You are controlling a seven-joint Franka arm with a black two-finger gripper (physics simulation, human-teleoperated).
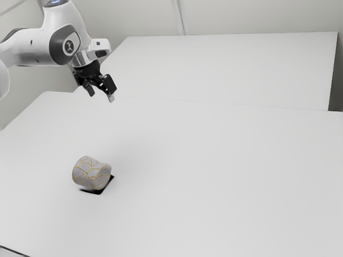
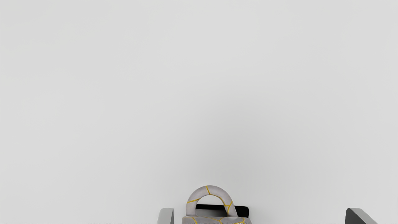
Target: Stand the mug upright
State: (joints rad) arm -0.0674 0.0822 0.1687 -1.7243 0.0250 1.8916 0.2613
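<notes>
In the wrist view, the mug (image 2: 214,221) and both fingers (image 2: 166,216) of the gripper (image 1: 101,96) are cropped by the bottom edge; a black patch (image 2: 243,211) is partly covered by the mug; the arm (image 1: 32,47) is cut off by the exterior view's left edge.

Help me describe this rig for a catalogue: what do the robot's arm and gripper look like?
The arm is white with rounded segments and a dark grey joint cover bearing a pale mark. The gripper is black, with two fingers ending in light grey tips.
</notes>
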